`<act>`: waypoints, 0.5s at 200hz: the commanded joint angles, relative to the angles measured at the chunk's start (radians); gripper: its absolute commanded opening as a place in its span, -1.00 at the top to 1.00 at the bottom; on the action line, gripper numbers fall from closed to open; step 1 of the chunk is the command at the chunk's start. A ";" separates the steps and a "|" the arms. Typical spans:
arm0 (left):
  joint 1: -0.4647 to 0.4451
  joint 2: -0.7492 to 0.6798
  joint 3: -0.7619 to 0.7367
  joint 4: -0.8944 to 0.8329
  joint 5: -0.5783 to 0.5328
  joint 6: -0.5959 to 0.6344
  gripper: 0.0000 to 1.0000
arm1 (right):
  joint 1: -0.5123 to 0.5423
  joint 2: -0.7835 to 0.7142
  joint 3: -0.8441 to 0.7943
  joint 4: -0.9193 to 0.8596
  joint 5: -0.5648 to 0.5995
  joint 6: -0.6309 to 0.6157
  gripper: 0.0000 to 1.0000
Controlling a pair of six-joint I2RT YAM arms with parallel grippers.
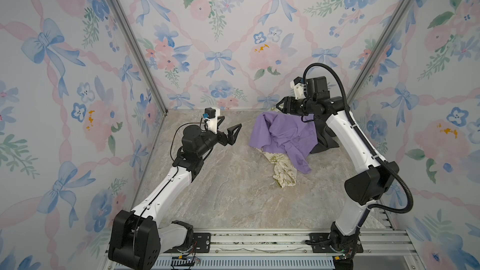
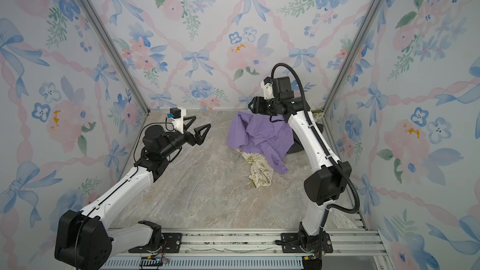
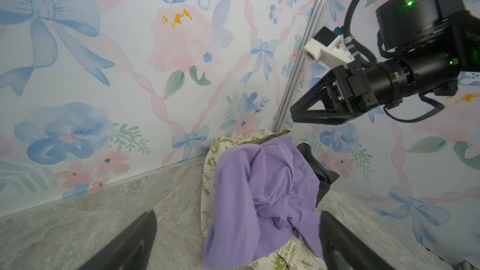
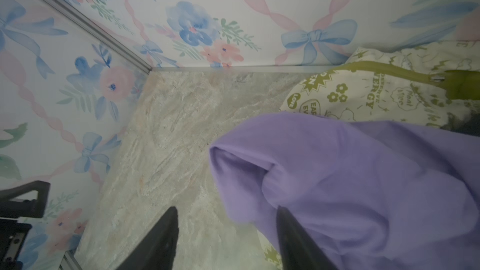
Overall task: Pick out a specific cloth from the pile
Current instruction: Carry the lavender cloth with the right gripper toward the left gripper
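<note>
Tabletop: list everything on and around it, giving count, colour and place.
pile: one, three cloths, far right of the table
purple cloth: one, lavender, on top of the pile
printed cloth: one, cream with olive-green prints, under the purple cloth, sticking out toward the front
dark cloth: one, grey-black, right side of the pile, partly behind the right arm
table: one, grey-beige marbled
walls: three, floral paper, around the table
rail: one, silver, along the front edge
left gripper: one, black, open and empty, left of the pile, apart from it
right gripper: one, black, open, above the pile's far edge
</note>
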 commanded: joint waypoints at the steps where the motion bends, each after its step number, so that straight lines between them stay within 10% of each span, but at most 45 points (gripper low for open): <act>1: -0.006 -0.023 -0.020 0.024 0.012 0.006 -0.96 | 0.005 -0.010 0.066 -0.211 0.103 -0.139 -0.44; 44: -0.006 -0.003 -0.004 0.023 0.027 0.003 -0.96 | -0.035 -0.089 -0.025 -0.153 0.194 -0.145 -0.56; 100: -0.008 0.015 0.014 0.024 0.041 0.004 -0.96 | -0.184 -0.159 -0.238 0.097 0.064 0.155 -0.45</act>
